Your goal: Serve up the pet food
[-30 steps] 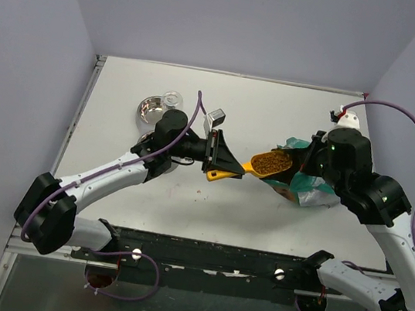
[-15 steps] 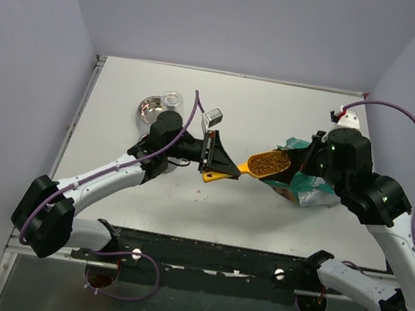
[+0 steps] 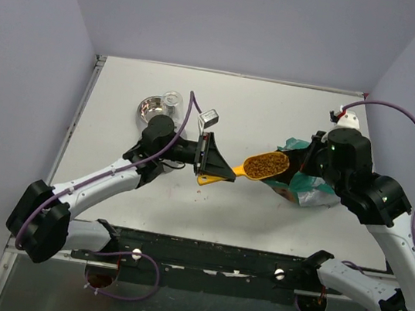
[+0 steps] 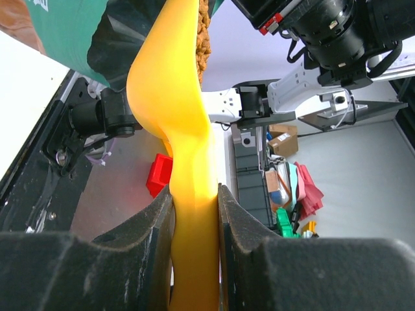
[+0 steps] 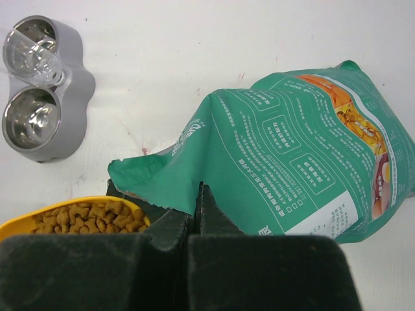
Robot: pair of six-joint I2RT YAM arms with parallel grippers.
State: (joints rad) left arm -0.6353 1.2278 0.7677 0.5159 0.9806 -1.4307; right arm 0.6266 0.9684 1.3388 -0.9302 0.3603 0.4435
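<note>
The pet food [image 3: 267,164] is a heap of brown kibble filling the bowl of an orange scoop [image 3: 241,170], which is in the air over the middle of the worktop [image 3: 278,103], a little toward its right edge. The kibble sits at the far end of the scoop from the left fingers [image 3: 215,158], so they are apart from it and touch only plastic.

On my left wrist feed, those left fingers [image 4: 152,240] are set narrow and clamp the scoop's handle [image 4: 181,149] from both sides. The pet food [image 4: 203,32] shows as a brown strip along the bowl's rim at the top.

Just beside the loaded bowl, toward the right edge, lies a teal bag [image 3: 307,194]. The right fingers [image 3: 305,168] are fully closed, pinching its open lip. My right wrist feed shows the right fingers [image 5: 185,223] nipped together on the bag's edge [image 5: 279,162], with the pet food [image 5: 91,217] just to their left, near but not touching.

A grey double-bowl feeder [image 3: 156,109] stands toward the far left corner, well apart from the scoop.
</note>
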